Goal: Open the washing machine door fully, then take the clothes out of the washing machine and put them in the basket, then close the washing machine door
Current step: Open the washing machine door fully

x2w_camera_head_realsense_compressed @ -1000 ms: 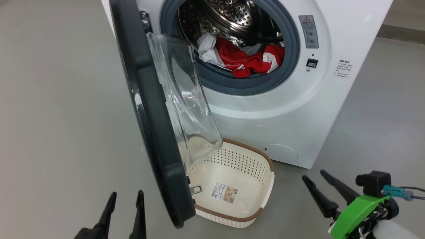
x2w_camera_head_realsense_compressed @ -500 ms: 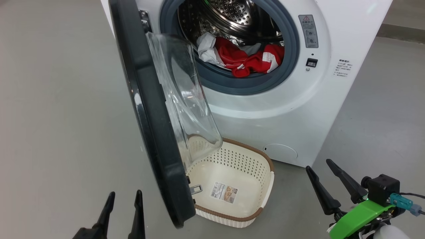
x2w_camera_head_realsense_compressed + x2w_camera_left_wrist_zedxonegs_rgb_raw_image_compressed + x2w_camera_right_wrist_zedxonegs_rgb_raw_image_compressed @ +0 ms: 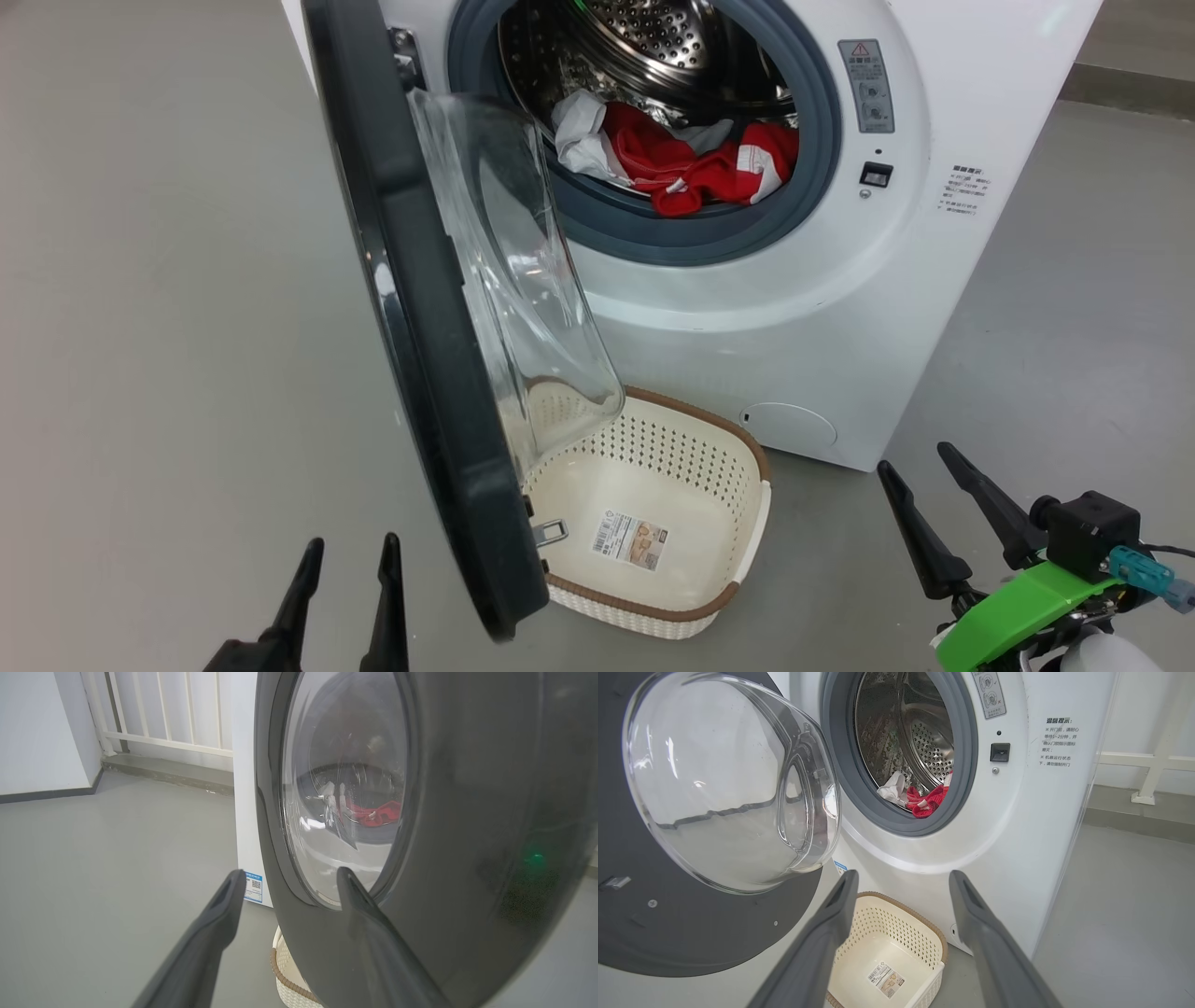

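Arm one: left gripper (image 3: 354,543), lower left of the head view, two dark fingers (image 3: 387,607) parted, pointing up, holding nothing. Arm two: right gripper (image 3: 913,457), lower right, its long fingers spread wide, slanting up and leftward, empty; green wrist bracket (image 3: 1022,602), black camera block (image 3: 1088,534), pale forearm (image 3: 1106,655) behind.

The washing machine door (image 3: 420,327) stands open, its glass bowl above the basket (image 3: 672,453) on the floor. The clothes (image 3: 691,168) lie in the washing machine (image 3: 794,327). The left gripper (image 3: 355,541) and right gripper (image 3: 913,457) hover low, fingers spread.
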